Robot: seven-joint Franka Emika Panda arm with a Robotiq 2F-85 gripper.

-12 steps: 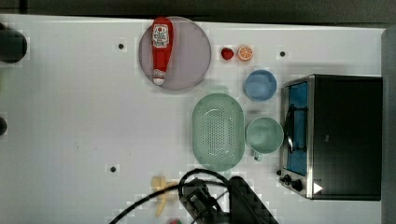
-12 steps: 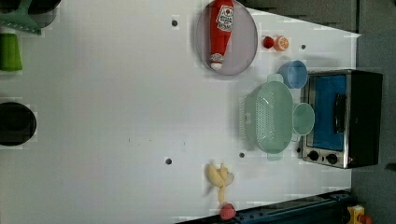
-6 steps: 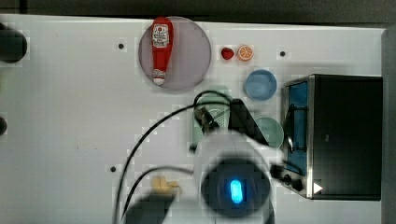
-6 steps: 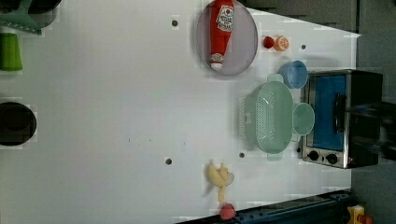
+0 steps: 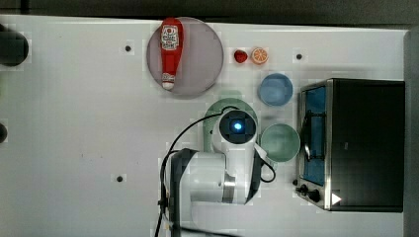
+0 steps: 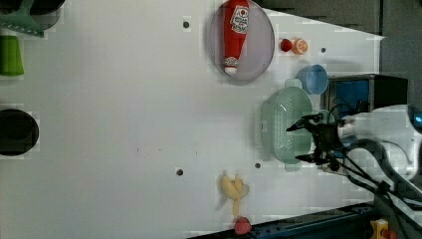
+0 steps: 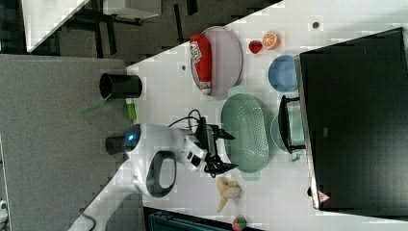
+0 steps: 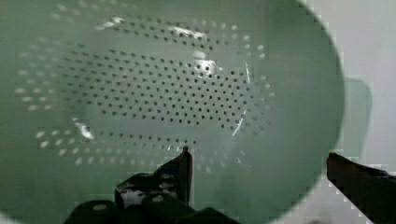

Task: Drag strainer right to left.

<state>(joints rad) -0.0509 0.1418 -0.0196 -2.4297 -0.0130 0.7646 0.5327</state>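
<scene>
On the white bench (image 6: 124,124) the strainer (image 6: 283,124) sits unmoved beside the oven (image 5: 360,143), fingers (image 6: 298,125) spread wide above it, dragging not yet begun.

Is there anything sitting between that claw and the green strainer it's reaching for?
Nothing visible. The open gripper hangs right over the strainer, one finger above its perforated bowl and the other past its rim, with no object between them.

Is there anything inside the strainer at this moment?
The strainer looks empty: its perforated floor is bare in the wrist view. The open gripper hangs over its rim, one finger above the basin. The arm covers most of it in the top view.
</scene>
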